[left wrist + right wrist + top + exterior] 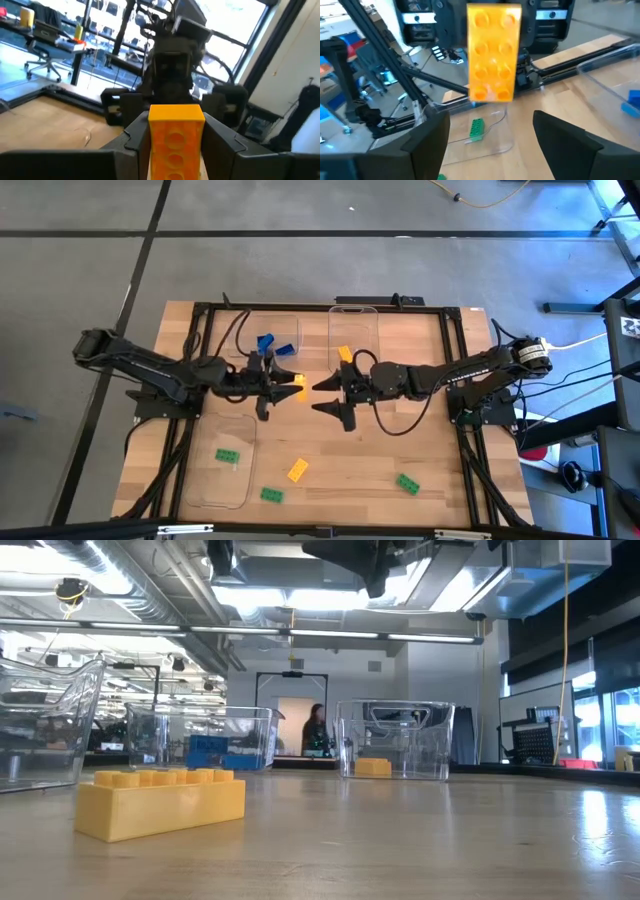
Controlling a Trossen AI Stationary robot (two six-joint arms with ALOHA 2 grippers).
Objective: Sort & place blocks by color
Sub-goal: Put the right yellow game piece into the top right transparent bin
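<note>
My left gripper (288,385) is shut on a yellow block (298,385) above the table's middle. My right gripper (331,397) faces it from the right, open, fingers apart and touching nothing; in the right wrist view the held yellow block (494,52) floats beyond my right gripper (495,145). A yellow block (297,470) and two green blocks (271,494) (407,483) lie flat on the table near its near edge. The near yellow block (160,802) fills the low view's left. My left gripper pinches the yellow block's long sides (175,137) between its two fingers (220,137). The fingers are level and point toward the table's right, lying across the upright block. The block is lifted clear of the table, and its studded face is toward my right gripper.
Three clear trays stand on the table: a far-left tray (285,320) with blue blocks (266,341), a far-middle tray (368,330) with a yellow block (345,353), and a near-left tray (205,480) with a green block (227,455). A black frame (455,350) edges the table.
</note>
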